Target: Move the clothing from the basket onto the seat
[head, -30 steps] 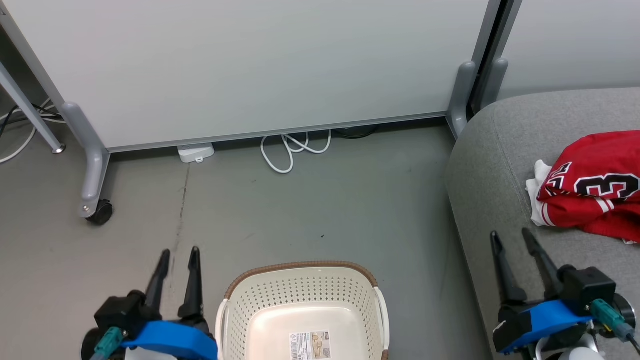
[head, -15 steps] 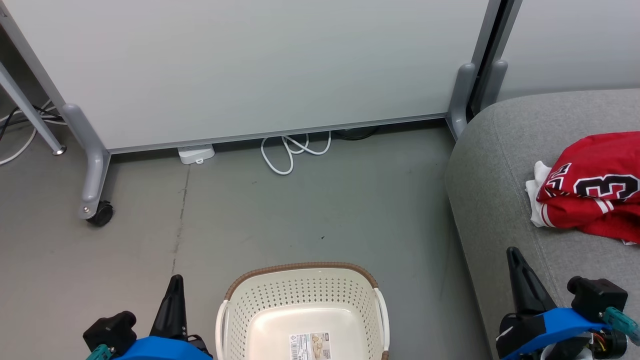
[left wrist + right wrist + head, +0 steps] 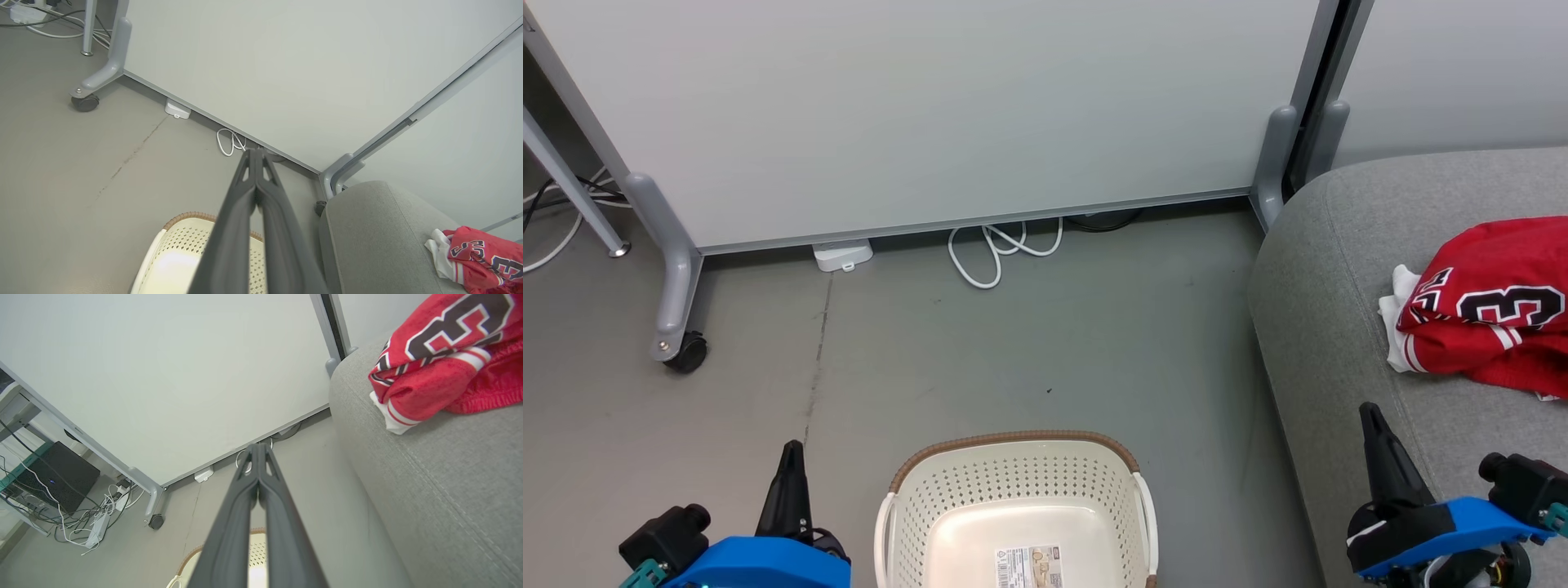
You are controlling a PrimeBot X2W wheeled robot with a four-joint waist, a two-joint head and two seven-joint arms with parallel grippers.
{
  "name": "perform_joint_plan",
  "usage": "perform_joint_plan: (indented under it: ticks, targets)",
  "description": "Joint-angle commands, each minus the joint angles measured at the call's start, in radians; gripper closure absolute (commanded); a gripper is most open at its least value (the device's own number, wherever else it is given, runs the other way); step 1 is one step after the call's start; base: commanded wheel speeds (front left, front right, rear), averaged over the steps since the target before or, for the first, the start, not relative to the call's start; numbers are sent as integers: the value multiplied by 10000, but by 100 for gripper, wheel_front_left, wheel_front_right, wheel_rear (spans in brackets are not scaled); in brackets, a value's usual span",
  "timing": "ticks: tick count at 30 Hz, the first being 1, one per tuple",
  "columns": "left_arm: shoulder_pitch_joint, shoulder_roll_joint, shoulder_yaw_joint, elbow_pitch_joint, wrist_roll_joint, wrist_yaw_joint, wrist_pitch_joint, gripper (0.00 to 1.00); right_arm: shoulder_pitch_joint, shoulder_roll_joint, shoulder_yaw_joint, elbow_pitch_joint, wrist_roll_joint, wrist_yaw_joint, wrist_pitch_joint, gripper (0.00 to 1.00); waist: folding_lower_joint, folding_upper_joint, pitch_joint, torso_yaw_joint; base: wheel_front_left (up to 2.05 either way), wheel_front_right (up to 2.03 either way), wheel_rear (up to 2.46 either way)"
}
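Both pincers pressed together, holding nothing: left pincer (image 3: 790,451) left of the cream basket (image 3: 1013,438), right pincer (image 3: 1370,418) over the grey couch (image 3: 1323,269) edge. Basket looks empty. The red number-3 jersey (image 3: 1494,318) lies bunched on the couch, ahead-right of the right pincer, long axis across. Task looks done. Open floor (image 3: 1029,343) ahead.

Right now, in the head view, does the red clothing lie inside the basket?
No, the clothing lies on the grey seat, while the basket stands apart on the floor.
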Motion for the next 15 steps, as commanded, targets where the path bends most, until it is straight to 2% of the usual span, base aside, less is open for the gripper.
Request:
perform_joint_plan:
  ticks: [1,15]
  targets:
    - [-332,21,133,-221,-458,-4,114,100,-228,-35,-43,-167,554,1,88,100,0,0,-8,-3,0,0,0]
    - [-446,-22,414,-446,-2268,-5,631,100,-333,-43,-123,-167,2682,2,465,100,0,0,-61,-23,0,0,0]
